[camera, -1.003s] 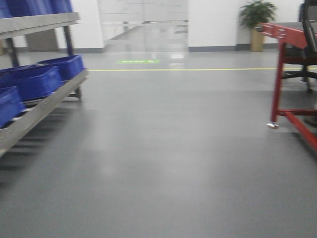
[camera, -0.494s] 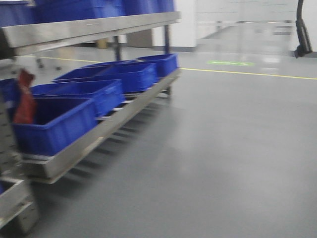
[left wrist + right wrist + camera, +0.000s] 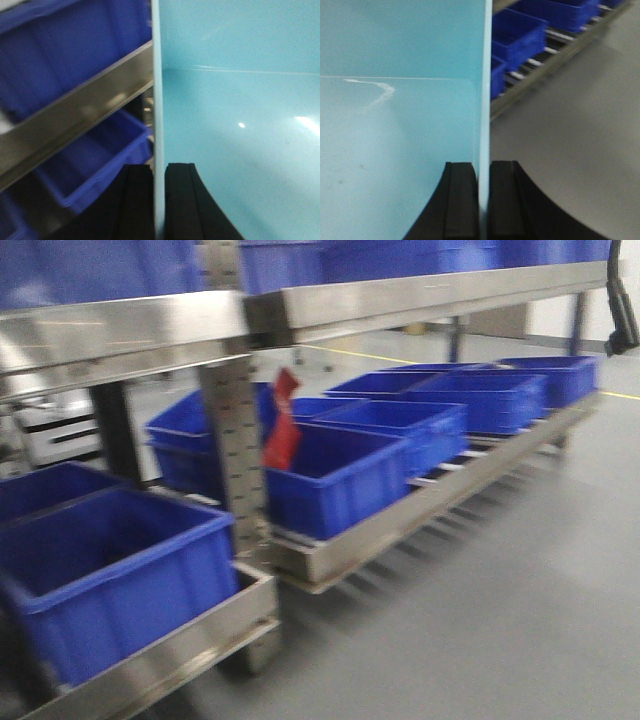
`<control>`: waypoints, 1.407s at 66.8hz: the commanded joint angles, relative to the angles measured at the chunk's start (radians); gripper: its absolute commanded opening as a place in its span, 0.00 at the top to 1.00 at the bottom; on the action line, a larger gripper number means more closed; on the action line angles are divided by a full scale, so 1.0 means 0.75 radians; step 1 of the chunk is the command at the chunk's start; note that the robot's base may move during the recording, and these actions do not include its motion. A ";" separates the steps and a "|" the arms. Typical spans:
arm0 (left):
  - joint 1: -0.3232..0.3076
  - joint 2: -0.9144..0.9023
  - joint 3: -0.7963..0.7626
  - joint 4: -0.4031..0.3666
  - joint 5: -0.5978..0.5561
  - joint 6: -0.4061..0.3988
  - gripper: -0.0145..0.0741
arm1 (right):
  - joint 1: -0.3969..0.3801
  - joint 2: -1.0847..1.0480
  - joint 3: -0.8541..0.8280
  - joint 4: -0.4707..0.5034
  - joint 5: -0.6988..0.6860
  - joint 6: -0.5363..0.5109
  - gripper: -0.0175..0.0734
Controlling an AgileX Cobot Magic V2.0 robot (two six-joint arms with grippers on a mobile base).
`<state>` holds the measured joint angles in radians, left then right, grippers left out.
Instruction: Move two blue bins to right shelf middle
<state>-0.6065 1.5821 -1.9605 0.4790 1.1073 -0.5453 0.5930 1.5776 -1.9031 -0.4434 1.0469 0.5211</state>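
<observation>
The left gripper (image 3: 157,202) was clamped on the thin upright wall of a pale blue bin (image 3: 240,125), with one black finger (image 3: 137,200) outside and the other inside. The right gripper (image 3: 484,200) pinched a pale blue wall in the same way, the smooth inside lying to its left. Whether both held one tub could not be told. Near the left-hand wall ran the broad front rail of a steel tier (image 3: 75,117), with dark blue bins (image 3: 95,165) above and below it. In the front view, more of these lined the front edge of the lower tier (image 3: 420,505), beyond a perforated upright (image 3: 235,440) and a red tag (image 3: 283,425). Grey floor (image 3: 570,150) lay right of the right gripper.
</observation>
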 commanded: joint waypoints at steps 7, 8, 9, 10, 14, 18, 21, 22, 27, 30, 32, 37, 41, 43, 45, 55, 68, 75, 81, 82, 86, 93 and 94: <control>-0.008 -0.013 -0.022 -0.028 -0.078 0.000 0.96 | 0.012 -0.015 -0.014 0.016 -0.090 -0.002 0.99; -0.008 -0.013 -0.022 -0.028 -0.078 0.000 0.96 | 0.012 -0.015 -0.014 0.016 -0.090 -0.002 0.99; -0.008 -0.013 -0.022 -0.028 -0.078 0.000 0.96 | 0.012 -0.015 -0.014 0.016 -0.090 -0.002 0.99; -0.008 -0.013 -0.022 -0.028 -0.078 0.000 0.96 | 0.012 -0.015 -0.014 0.016 -0.090 -0.002 0.99; -0.008 -0.013 -0.022 -0.028 -0.078 0.000 0.96 | 0.012 -0.015 -0.014 0.016 -0.090 -0.002 0.99; -0.008 -0.013 -0.022 -0.028 -0.078 0.000 0.96 | 0.012 -0.015 -0.014 0.016 -0.090 -0.002 0.99; -0.008 -0.013 -0.022 -0.028 -0.078 0.000 0.96 | 0.012 -0.015 -0.014 0.016 -0.090 -0.002 0.99; -0.008 -0.013 -0.022 -0.028 -0.078 0.000 0.96 | 0.012 -0.015 -0.014 0.016 -0.090 -0.002 0.99; -0.008 -0.013 -0.022 -0.028 -0.078 0.000 0.96 | 0.012 -0.015 -0.014 0.016 -0.090 -0.002 0.99; -0.008 -0.013 -0.022 -0.028 -0.078 0.000 0.96 | 0.012 -0.015 -0.014 0.016 -0.090 -0.002 0.99; -0.008 -0.013 -0.022 -0.028 -0.078 0.000 0.96 | 0.012 -0.015 -0.014 0.016 -0.090 -0.002 0.99; -0.008 -0.013 -0.022 -0.028 -0.078 0.000 0.96 | 0.012 -0.015 -0.014 0.016 -0.090 -0.002 0.99; -0.008 -0.013 -0.022 -0.028 -0.078 0.000 0.96 | 0.012 -0.015 -0.014 0.016 -0.090 -0.002 0.99; -0.008 -0.013 -0.022 -0.028 -0.078 0.000 0.96 | 0.012 -0.015 -0.014 0.016 -0.090 -0.002 0.99; -0.008 -0.013 -0.022 -0.028 -0.078 0.000 0.96 | 0.012 -0.015 -0.014 0.016 -0.090 -0.002 0.99; -0.008 -0.013 -0.022 -0.028 -0.078 0.000 0.96 | 0.012 -0.015 -0.014 0.016 -0.090 -0.002 0.99; -0.008 -0.013 -0.022 -0.028 -0.078 0.000 0.96 | 0.012 -0.015 -0.014 0.016 -0.090 -0.002 0.99; -0.008 -0.013 -0.022 -0.028 -0.078 0.000 0.96 | 0.012 -0.015 -0.014 0.016 -0.090 -0.002 0.99; -0.008 -0.013 -0.022 -0.028 -0.078 0.000 0.96 | 0.012 -0.015 -0.014 0.016 -0.090 -0.002 0.99; -0.008 -0.013 -0.022 -0.028 -0.078 0.000 0.96 | 0.012 -0.015 -0.014 0.016 -0.090 -0.002 0.99; -0.008 -0.013 -0.022 -0.028 -0.078 0.000 0.96 | 0.012 -0.015 -0.014 0.016 -0.090 -0.002 0.99; -0.008 -0.013 -0.022 -0.028 -0.078 0.000 0.96 | 0.012 -0.015 -0.014 0.016 -0.090 -0.002 0.99; -0.008 -0.013 -0.022 -0.028 -0.078 0.000 0.96 | 0.012 -0.015 -0.014 0.016 -0.090 -0.002 0.99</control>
<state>-0.6065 1.5821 -1.9621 0.4812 1.1131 -0.5453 0.5930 1.5776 -1.9031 -0.4416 1.0451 0.5211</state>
